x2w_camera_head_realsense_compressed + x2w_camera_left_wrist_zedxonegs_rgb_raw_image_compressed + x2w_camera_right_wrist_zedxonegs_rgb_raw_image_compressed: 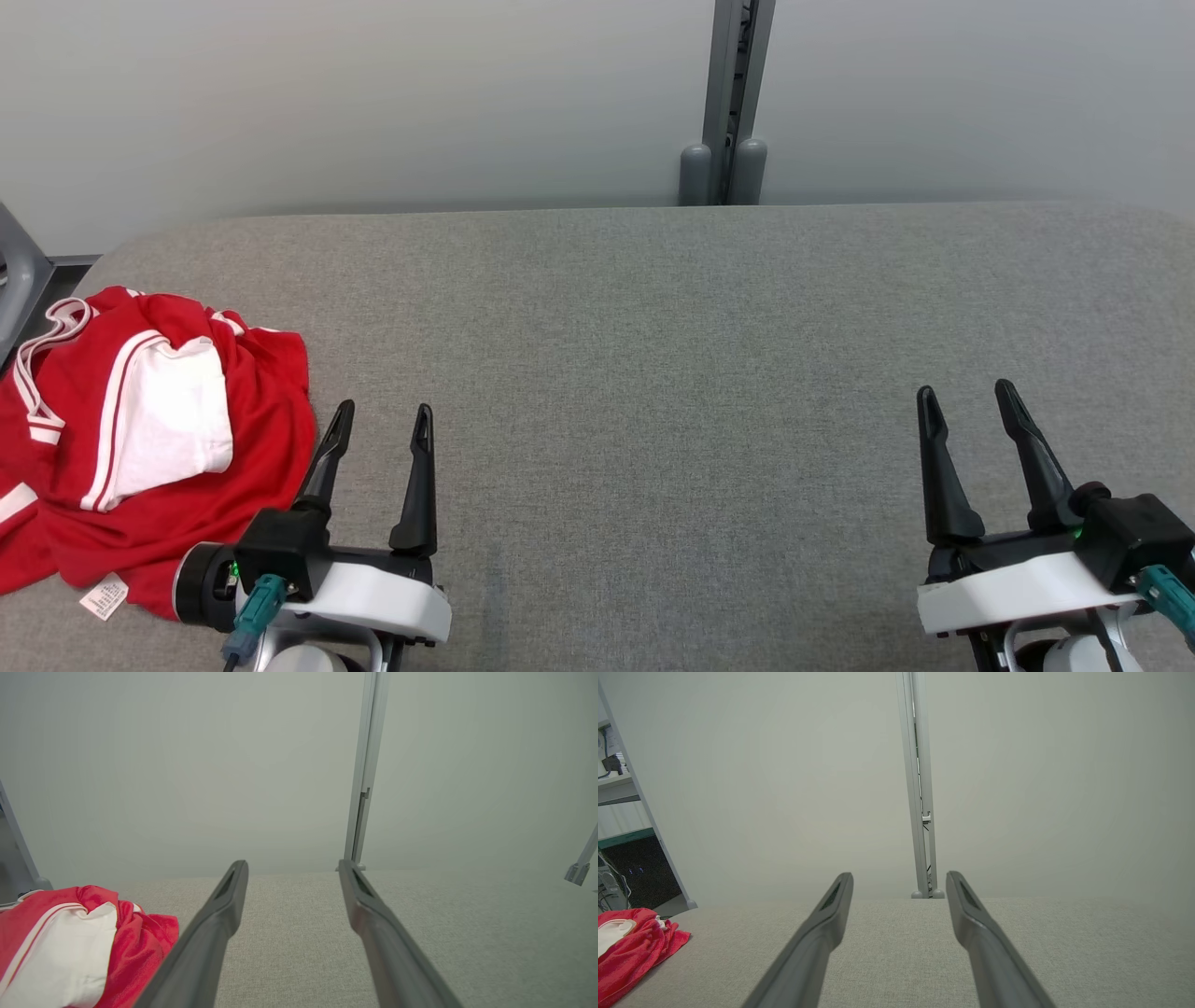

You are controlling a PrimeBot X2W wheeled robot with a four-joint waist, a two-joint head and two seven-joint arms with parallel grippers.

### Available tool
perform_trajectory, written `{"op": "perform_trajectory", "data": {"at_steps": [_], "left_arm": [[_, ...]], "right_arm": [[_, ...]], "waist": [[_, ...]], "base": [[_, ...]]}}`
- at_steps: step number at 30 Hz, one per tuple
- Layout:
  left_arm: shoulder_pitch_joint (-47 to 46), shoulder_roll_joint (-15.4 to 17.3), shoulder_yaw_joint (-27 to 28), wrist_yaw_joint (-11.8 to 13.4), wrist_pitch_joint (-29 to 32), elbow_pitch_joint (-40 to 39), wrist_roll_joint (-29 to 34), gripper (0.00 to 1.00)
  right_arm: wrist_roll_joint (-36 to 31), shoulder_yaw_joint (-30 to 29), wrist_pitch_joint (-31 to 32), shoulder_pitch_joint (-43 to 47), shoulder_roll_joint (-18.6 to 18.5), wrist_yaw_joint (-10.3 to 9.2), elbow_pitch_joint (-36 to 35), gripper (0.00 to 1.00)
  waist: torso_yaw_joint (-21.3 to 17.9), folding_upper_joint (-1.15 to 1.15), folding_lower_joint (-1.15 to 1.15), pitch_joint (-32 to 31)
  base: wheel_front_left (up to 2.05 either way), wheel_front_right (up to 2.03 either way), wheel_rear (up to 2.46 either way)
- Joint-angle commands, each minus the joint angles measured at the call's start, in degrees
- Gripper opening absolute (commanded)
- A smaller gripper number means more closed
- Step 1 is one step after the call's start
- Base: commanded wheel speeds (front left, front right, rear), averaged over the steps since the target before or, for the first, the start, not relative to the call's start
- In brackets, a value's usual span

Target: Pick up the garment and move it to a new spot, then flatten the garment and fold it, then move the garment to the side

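Both grippers, left (383, 418) and right (966, 397), waited open-fingered and empty, the crumpled red-and-white jersey (140, 439) unclaimed beside the left on the grey table (653, 373).

Work surface: a table (653, 308) covered in grey woven fabric, its far corners rounded. Behind the far edge stands a pale, plain wall (373, 93) in 2 panels, joined by a grey metal post (738, 84). 2 rounded caps (695, 173) sit at the post's foot. Off the left edge there is a slanted grey frame leg (19, 271). Beyond it is a shelf (614, 786) carrying cabled equipment. Off the right side a slanted strut (581, 861) ends in a metal bracket. Lighting is even and soft.
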Motion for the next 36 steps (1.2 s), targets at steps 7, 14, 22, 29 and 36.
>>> {"op": "perform_trajectory", "data": {"at_steps": [7,14,22,29,36], "left_arm": [[-1.06,0.27,-0.57,0.58,-1.00,-0.10,3.10,1.00],[-1.01,0.24,-0.92,0.66,-1.30,0.29,4.21,1.00],[-1.34,0.20,-1.17,0.48,-1.30,0.87,3.85,1.00],[-1.22,0.18,-1.37,0.46,-1.30,1.44,3.60,1.00],[-1.01,0.18,-1.41,0.27,-1.30,1.87,3.43,1.00]], "right_arm": [[-3.08,0.47,-1.23,-0.52,-0.32,0.12,0.15,1.00],[-4.10,0.60,-1.58,-0.30,-0.32,0.13,0.43,1.00],[-3.56,0.78,-1.55,-0.45,-0.32,0.13,0.78,1.00],[-3.37,1.03,-1.55,-0.05,-0.30,0.13,1.29,1.00],[-3.13,1.40,-1.40,0.22,-0.31,0.13,1.81,1.00]], "waist": [[0.02,0.00,0.00,0.12],[-0.01,0.00,0.00,0.12],[0.11,0.00,0.00,0.15],[0.18,0.00,0.00,-0.40],[0.13,0.00,0.00,-0.88]], "base": [[0.00,0.00,0.00],[0.00,0.00,0.00],[0.00,0.00,0.00],[0.00,0.00,0.00],[0.00,0.00,0.00]]}}
